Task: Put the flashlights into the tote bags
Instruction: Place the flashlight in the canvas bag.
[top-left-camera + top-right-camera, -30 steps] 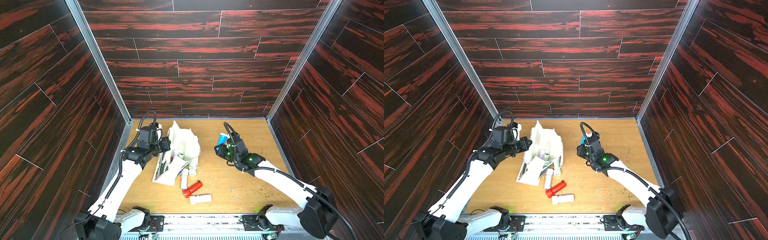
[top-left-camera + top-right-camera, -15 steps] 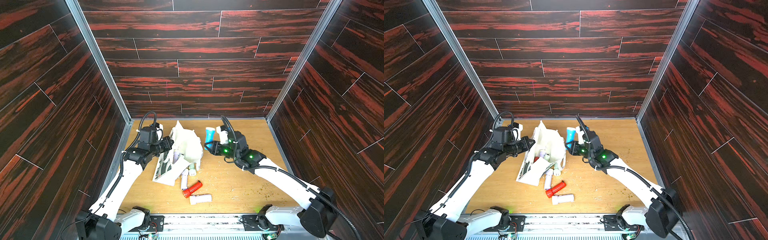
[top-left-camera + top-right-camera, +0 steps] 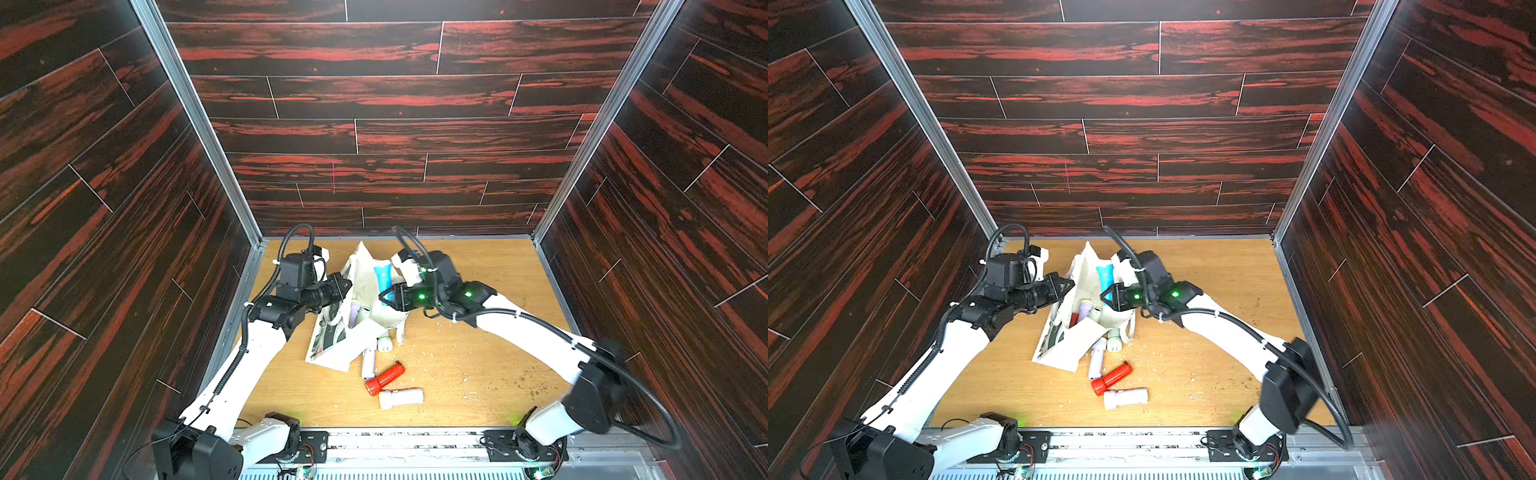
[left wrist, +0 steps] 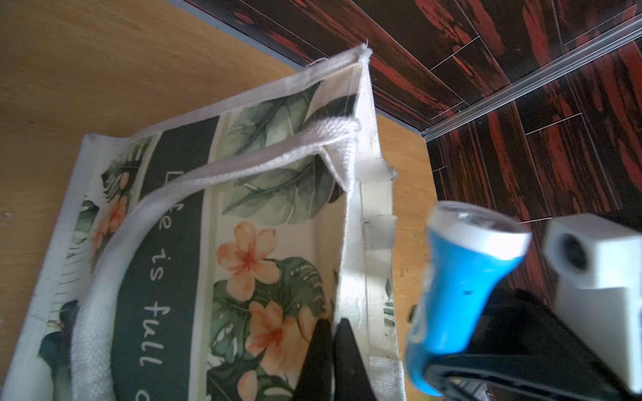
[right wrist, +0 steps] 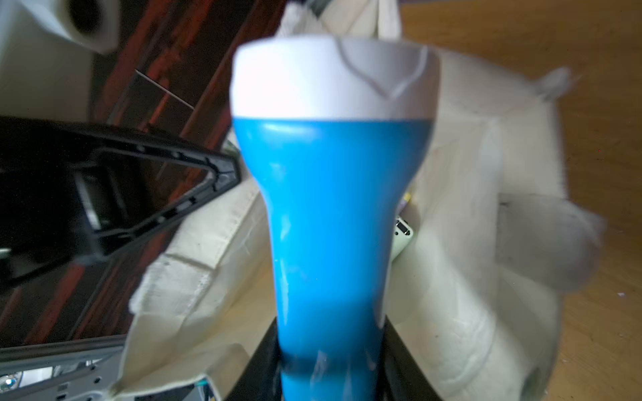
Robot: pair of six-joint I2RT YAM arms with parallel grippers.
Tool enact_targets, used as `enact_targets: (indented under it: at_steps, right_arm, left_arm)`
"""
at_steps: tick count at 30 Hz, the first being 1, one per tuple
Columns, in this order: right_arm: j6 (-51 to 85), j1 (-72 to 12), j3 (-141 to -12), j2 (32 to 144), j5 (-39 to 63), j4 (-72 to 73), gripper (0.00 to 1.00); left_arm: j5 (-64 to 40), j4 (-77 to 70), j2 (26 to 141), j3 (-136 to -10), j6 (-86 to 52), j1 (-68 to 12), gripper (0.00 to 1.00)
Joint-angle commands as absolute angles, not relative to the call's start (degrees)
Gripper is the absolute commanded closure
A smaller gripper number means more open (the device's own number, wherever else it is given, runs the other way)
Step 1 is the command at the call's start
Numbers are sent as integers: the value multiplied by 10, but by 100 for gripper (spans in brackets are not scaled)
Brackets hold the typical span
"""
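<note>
The right claw (image 3: 390,297), clamped on the tail of the blue flashlight (image 3: 381,277), has swung in from the open side of the table (image 3: 478,374) and now holds it head-up at the mouth of the tote bag (image 3: 360,266). The left claw (image 4: 332,328) stays pinched on the bag's rim, propping it open. I'd say this one is ready to drop in. A red flashlight (image 3: 384,377) and three pale flashlights (image 3: 401,397) still lie outside.
</note>
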State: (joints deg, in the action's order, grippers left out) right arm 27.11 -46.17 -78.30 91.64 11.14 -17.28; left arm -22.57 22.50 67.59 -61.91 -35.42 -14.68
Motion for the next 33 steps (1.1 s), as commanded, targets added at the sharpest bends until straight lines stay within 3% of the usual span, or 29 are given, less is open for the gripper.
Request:
enact_targets:
  at_steps: [1,33]
  right_arm:
    - [236,-474,-817,952,123,-213,100]
    - [261,-496,-932,1161,147,-267,100]
  left_arm:
    - [-245,191,674,-619,-359,-145,100]
    - [-265,179,679,-618,-356,-145,100]
